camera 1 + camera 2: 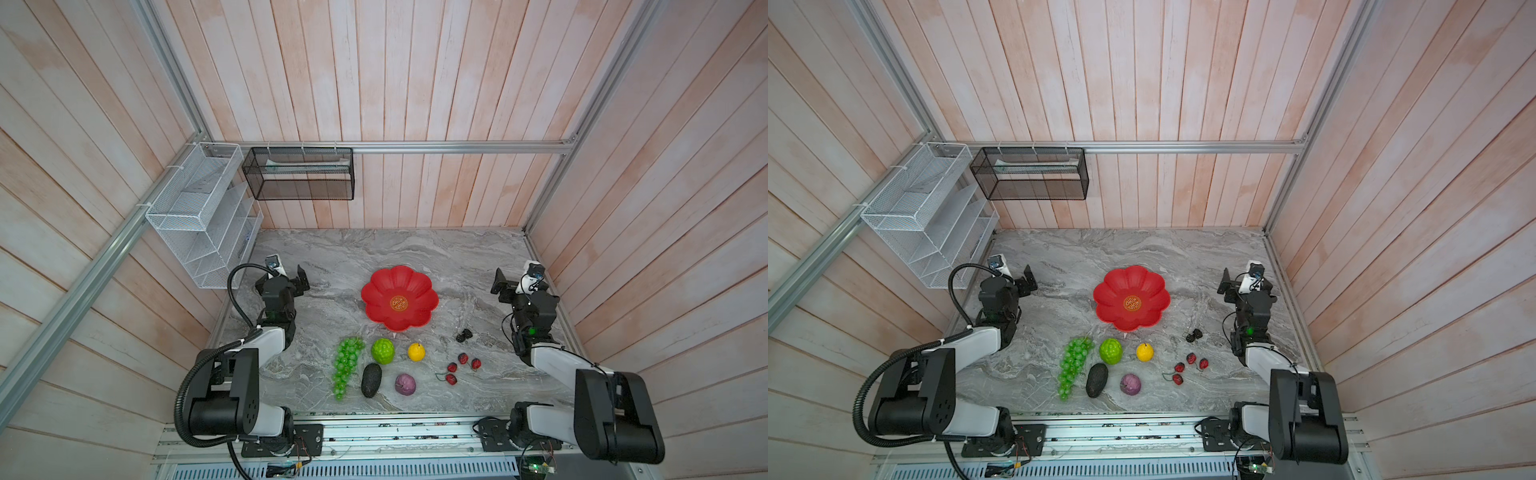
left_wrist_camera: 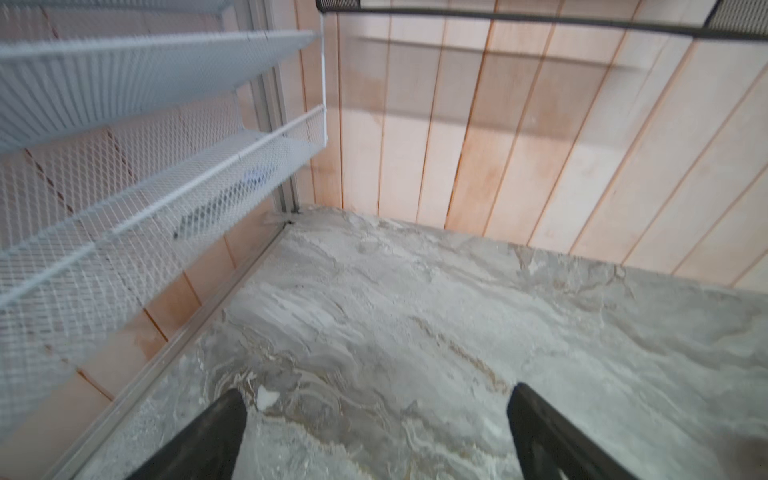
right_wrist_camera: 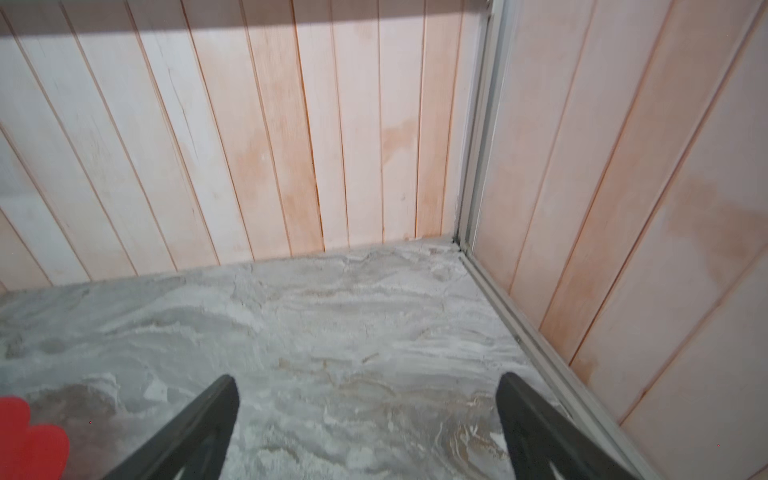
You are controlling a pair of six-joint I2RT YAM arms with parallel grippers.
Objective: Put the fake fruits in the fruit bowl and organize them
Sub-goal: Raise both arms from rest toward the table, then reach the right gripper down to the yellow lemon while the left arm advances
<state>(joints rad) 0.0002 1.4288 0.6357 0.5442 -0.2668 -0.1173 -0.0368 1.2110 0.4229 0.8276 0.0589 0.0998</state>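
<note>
The fruit bowl sits mid-bench with nothing in it. All the fake fruits lie on the near side of it, none touching the dish. The green grape bunch, bumpy lime-green ball and small yellow fruit form one row. The avocado and purple round fruit lie nearer. The small red berries and tiny black berries are to the right.

They lie spread apart, probably so that each can be taken singly.

The left gripper and right gripper hang wide open and empty, flanking the bowl over bare bench. The left one is close under the white mesh rack. The right one is near the right wall's frame rail, so inward swings look safest.
</note>
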